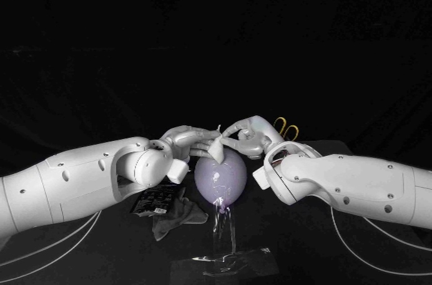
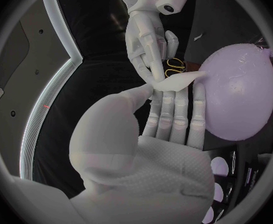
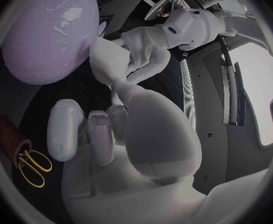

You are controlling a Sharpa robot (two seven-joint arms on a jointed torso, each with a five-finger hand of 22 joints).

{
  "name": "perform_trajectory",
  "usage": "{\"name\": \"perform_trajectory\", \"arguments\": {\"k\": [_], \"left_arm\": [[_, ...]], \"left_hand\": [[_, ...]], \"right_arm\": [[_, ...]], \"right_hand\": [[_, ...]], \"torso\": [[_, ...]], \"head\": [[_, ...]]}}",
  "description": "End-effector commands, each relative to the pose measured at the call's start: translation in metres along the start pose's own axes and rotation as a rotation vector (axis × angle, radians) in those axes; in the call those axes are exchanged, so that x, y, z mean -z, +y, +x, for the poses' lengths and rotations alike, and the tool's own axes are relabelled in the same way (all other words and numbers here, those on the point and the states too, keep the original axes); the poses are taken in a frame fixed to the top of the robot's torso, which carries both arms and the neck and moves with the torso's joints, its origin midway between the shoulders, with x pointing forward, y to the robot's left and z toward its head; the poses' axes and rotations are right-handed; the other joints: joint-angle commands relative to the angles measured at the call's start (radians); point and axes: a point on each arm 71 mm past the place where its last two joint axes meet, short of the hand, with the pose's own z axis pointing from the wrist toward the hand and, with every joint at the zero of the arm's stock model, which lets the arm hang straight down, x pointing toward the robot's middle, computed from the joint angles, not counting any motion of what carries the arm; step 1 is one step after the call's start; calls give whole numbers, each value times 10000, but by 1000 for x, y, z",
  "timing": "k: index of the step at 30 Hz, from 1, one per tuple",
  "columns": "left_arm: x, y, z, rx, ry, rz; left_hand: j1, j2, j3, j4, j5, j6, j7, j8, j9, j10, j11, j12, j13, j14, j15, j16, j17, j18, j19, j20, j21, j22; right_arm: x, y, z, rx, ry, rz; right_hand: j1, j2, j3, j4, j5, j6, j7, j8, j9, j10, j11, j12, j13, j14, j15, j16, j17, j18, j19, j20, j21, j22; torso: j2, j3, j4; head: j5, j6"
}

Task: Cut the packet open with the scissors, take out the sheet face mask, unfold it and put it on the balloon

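The packet (image 1: pixel 155 201) lies on the tabletop (image 1: pixel 297 232), on the left arm's side of the upright balloon (image 1: pixel 220 176). Just above the balloon's top, the left hand (image 1: pixel 185 138) pinches the folded sheet face mask (image 1: pixel 217 146). The right hand (image 1: pixel 250 135) touches the mask from the opposite side, though I cannot tell whether it grips it. The scissors (image 1: pixel 288 128) lie behind.

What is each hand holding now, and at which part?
The left hand and right hand both pinch the sheet mask at its end farther from the balloon.
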Motion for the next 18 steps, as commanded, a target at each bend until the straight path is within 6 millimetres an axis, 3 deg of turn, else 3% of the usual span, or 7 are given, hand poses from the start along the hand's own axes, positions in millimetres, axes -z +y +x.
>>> {"name": "perform_trajectory", "arguments": {"k": [1,4,6,8,18], "left_arm": [[0,-1,4,-86,268,96],[0,-2,4,-90,289,113],[0,-2,4,-96,304,120],[0,-2,4,-100,311,125],[0,-2,3,-93,324,131]], "left_hand": [[301,120,23,-126,23,78,-69,27,2,-20,-56,60,14,-80,10,83,17,176,129,-16,-81,-39],[330,89,-66,-111,19,72,-46,28,-8,-39,-36,68,10,-97,24,98,14,171,163,-21,-114,-69],[176,-124,-286,-14,15,18,8,-20,-49,-90,14,61,0,-135,50,108,10,163,179,-18,-176,-117],[192,-177,-376,30,20,13,5,-51,-88,-115,12,67,-7,-165,52,123,7,163,203,-16,-238,-166],[344,-249,-548,93,19,28,30,-121,-191,-167,23,88,-24,-229,59,169,-1,163,283,-15,-389,-291]], "right_arm": [[0,2,1,172,125,-232],[-1,1,1,197,146,-189],[-1,1,1,211,159,-158],[-1,1,1,216,170,-146],[-1,1,1,227,255,-118]], "right_hand": [[-14,-14,85,13,48,65,1,85,26,338,-241,45,1185,1023,-61,68,2633,26,11,-48,24,1901],[-23,-16,99,7,48,65,-1,96,32,342,-243,50,1190,1023,-62,68,2633,26,11,-50,24,1901],[-23,-16,99,7,48,65,-1,96,32,342,-243,50,1190,1023,-62,68,2633,26,11,-50,24,1901],[-36,-18,124,-7,48,65,-5,114,43,352,-247,65,1203,1023,-65,68,2633,25,13,-53,32,1903],[-55,-25,158,-25,48,60,-8,136,57,361,-251,75,1213,1023,-69,68,2633,25,12,-57,29,1902]], "torso": [[-3,1,-2],[-2,-2,-4],[-1,-3,-5],[0,-1,-6],[-2,2,-4]], "head": [[-13,1],[-12,6],[-10,6],[-12,5],[-29,4]]}}
